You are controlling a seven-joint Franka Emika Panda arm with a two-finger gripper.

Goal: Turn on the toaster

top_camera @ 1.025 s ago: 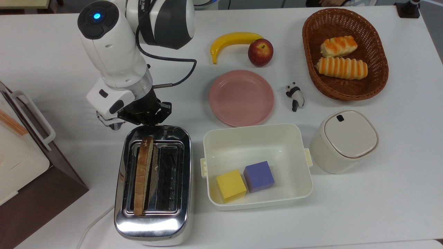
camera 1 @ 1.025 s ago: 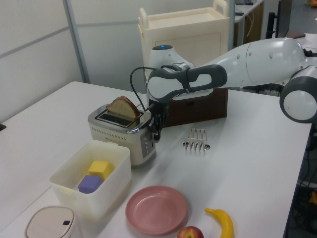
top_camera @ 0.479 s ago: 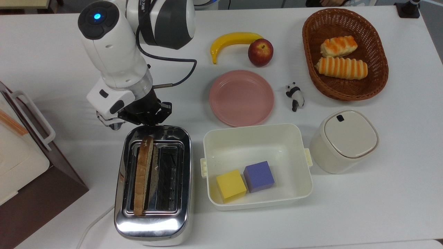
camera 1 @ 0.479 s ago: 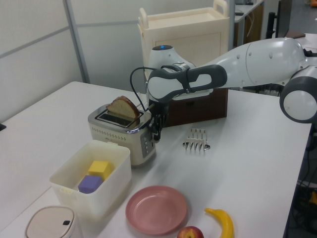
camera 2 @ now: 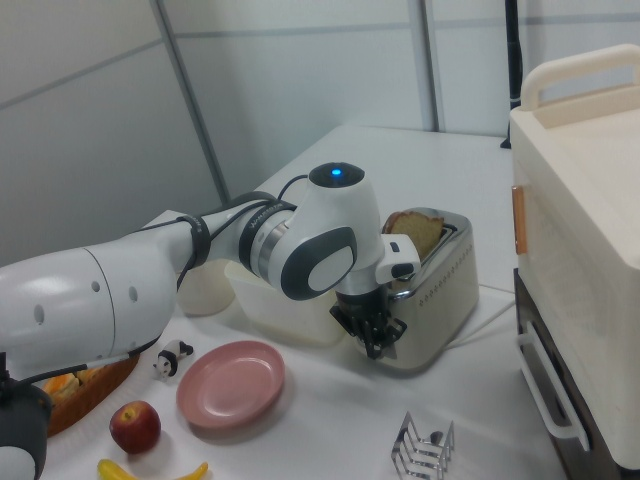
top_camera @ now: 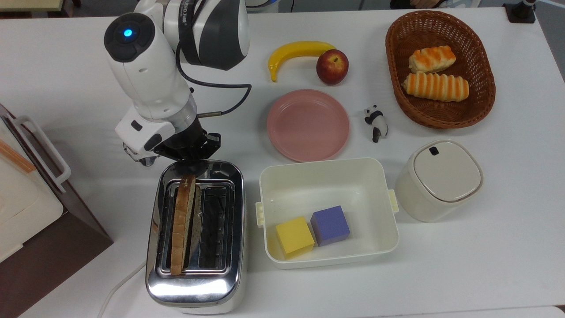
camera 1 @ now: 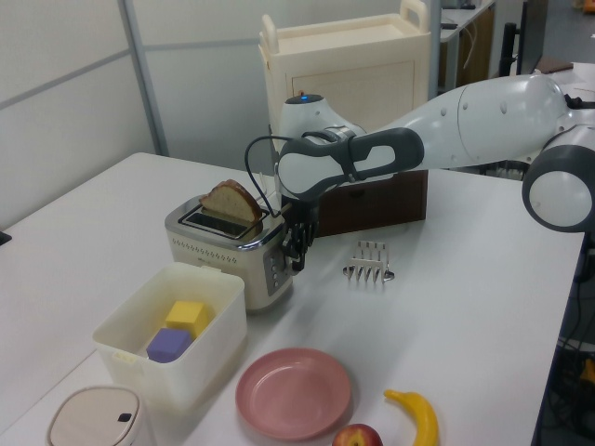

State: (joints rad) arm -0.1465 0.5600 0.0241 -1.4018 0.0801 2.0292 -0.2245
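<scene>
The chrome two-slot toaster (top_camera: 196,282) stands near the front of the top view, with a slice of bread (top_camera: 182,223) sticking up from its left slot. It also appears in the left view (camera 1: 223,246) and the right view (camera 2: 440,285). My gripper (top_camera: 189,155) points down at the toaster's far end, shut with nothing held. In the left view the gripper (camera 1: 297,256) hangs right against the end face with the controls. In the right view the gripper (camera 2: 375,338) sits low beside that same end. The lever itself is hidden behind it.
A white box (top_camera: 388,229) holding a yellow and a purple cube sits to the top view's right of the toaster. Beyond are a pink plate (top_camera: 308,124), banana, apple, panda figure, bread basket (top_camera: 483,106) and lidded container (top_camera: 439,179). A wire rack (camera 1: 369,263) stands behind the gripper; a white appliance (top_camera: 22,194) is at the top view's left.
The arm has shifted slightly toward the toaster, and the gripper sits a little lower against its end. The bread still stands up in the slot.
</scene>
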